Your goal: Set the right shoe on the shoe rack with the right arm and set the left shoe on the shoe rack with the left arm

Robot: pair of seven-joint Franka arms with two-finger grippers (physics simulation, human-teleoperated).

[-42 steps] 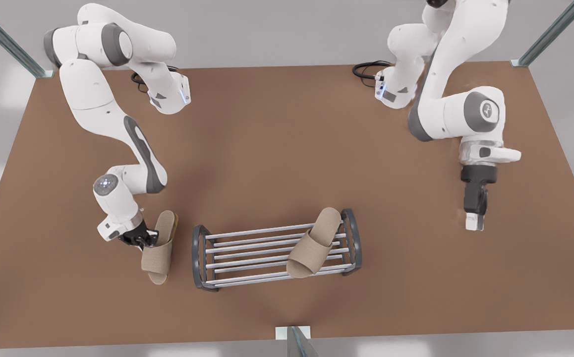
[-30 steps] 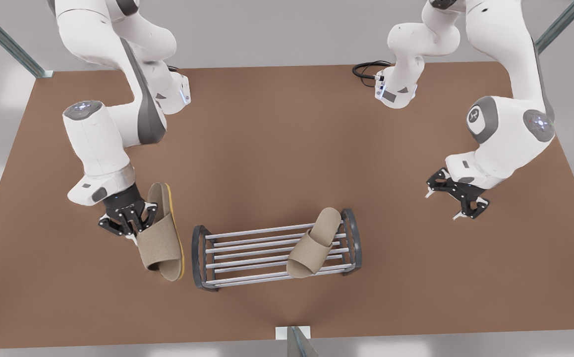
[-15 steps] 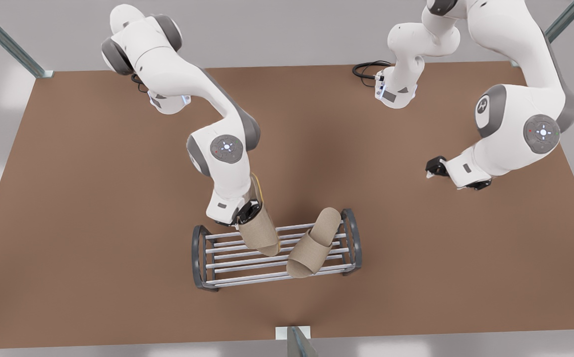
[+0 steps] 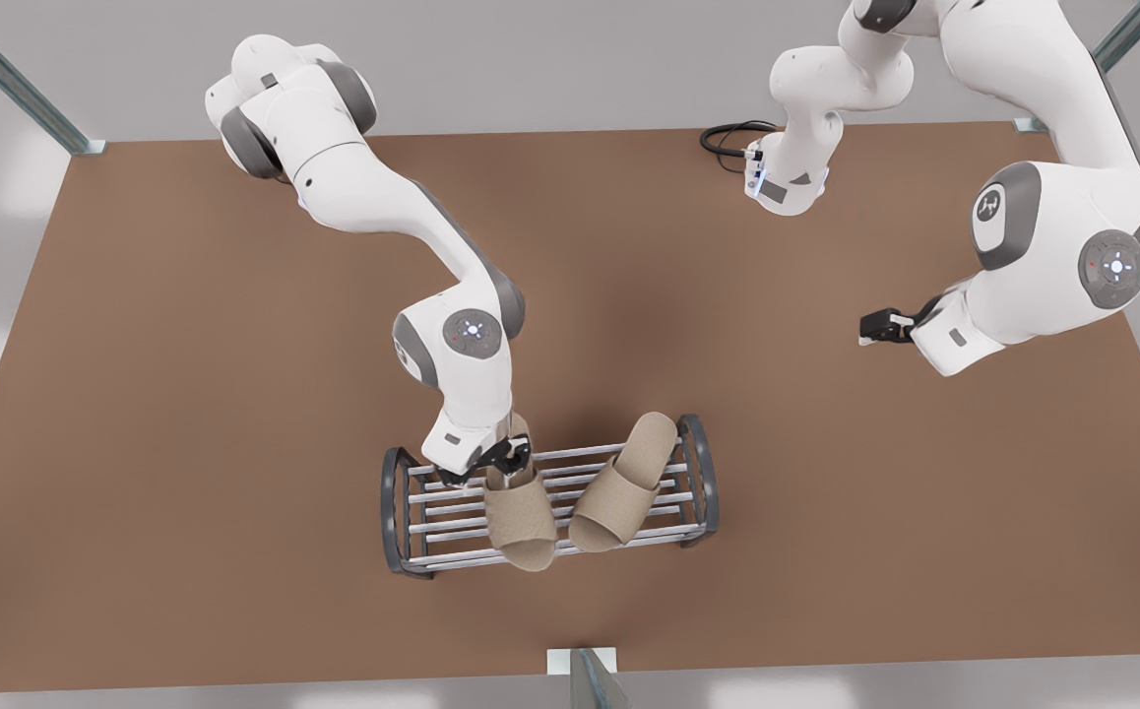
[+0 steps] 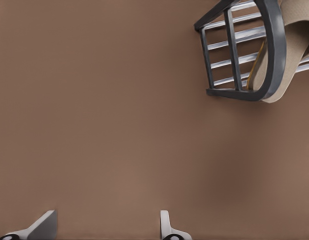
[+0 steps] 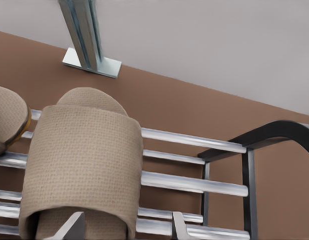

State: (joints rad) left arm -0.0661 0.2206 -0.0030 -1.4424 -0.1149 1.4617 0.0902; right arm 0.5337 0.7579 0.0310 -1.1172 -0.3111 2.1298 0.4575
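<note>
The shoe rack (image 4: pixel 395 512) stands near the table's front edge with both beige slippers lying across its bars. The right shoe (image 4: pixel 521 517) lies at the middle, and my right gripper (image 4: pixel 501 461) hovers over its heel, open. In the right wrist view its fingertips (image 6: pixel 177 225) straddle the right shoe (image 6: pixel 84 165), one clear of it over the rack's bars (image 6: pixel 194 182). The left shoe (image 4: pixel 621 483) lies by the rack's end on the front view's right. My left gripper (image 4: pixel 873 328) waits open, well off toward the front view's right, over bare table (image 5: pixel 107 222).
A metal post (image 4: pixel 585 675) stands at the table's front edge just before the rack, seen also as a post (image 6: pixel 84 30) in the right wrist view. A black cable (image 4: pixel 728 138) lies at the back. The left wrist view shows the rack's end (image 5: pixel 272 50) far off.
My right gripper has lowered the right shoe from a tilted hold to lie flat on the rack beside the left shoe. The left arm has drifted slightly toward the front view's right.
</note>
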